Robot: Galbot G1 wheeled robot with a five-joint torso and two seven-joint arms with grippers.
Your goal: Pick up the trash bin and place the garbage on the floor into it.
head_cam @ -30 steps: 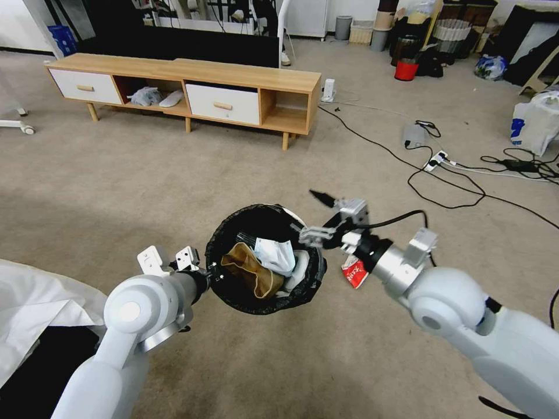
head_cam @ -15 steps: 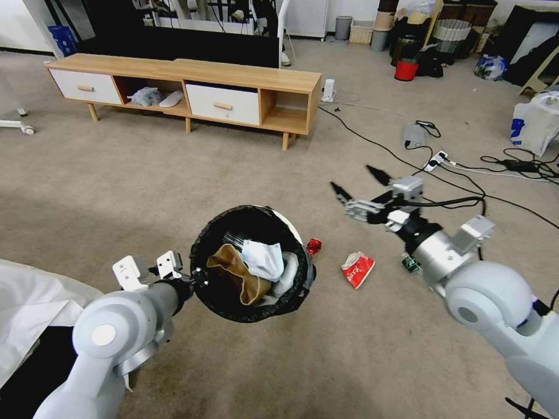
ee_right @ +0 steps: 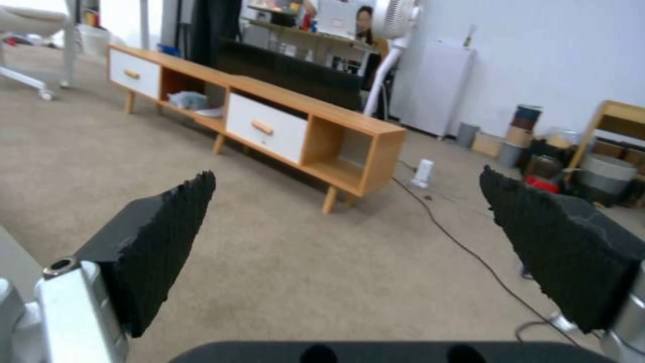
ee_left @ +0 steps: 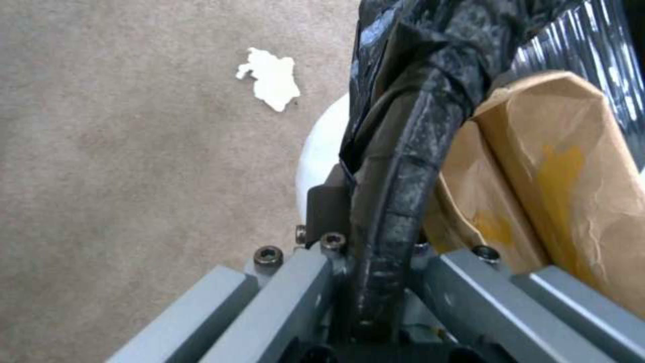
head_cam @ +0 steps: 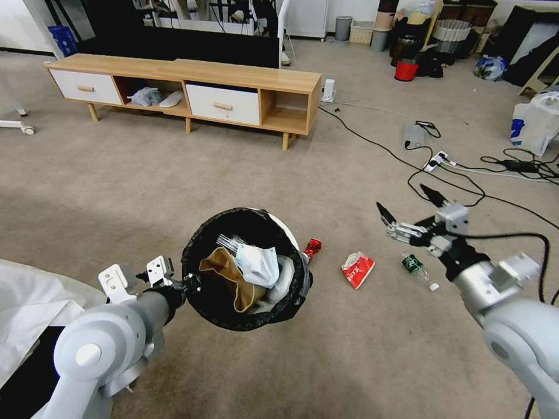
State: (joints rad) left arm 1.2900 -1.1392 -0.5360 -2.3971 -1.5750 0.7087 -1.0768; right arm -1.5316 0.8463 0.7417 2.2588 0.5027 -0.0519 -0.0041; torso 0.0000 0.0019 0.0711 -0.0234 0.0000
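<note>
In the head view the trash bin point(head_cam: 259, 319), white with a black bag over its rim, hangs above the carpet. My left gripper point(head_cam: 191, 283) is shut on its near-left rim. Inside lie a brown paper bag point(head_cam: 224, 276) and a white tissue point(head_cam: 257, 263). The left wrist view shows my left gripper point(ee_left: 376, 252) clamped on the black bag rim point(ee_left: 403, 151), next to the paper bag point(ee_left: 537, 166). Garbage on the floor: a crushed red can point(head_cam: 313, 247), a red-white wrapper point(head_cam: 357, 270), a green-labelled bottle point(head_cam: 414, 265) and a white tissue point(ee_left: 272, 85). My right gripper point(head_cam: 404, 201) point(ee_right: 356, 237) hovers open above the bottle.
A low wooden cabinet point(head_cam: 192, 87) point(ee_right: 269, 116) stands at the back. Black cables point(head_cam: 448, 180) and a power strip point(head_cam: 435, 160) run across the carpet on the right. A large white shopping bag point(head_cam: 533, 125), a red bucket point(head_cam: 406, 70) and a white sheet point(head_cam: 35, 302) lie around the edges.
My right gripper has swung from over the bin's rim out to the right, staying open. The left arm has carried the bin slightly left and nearer.
</note>
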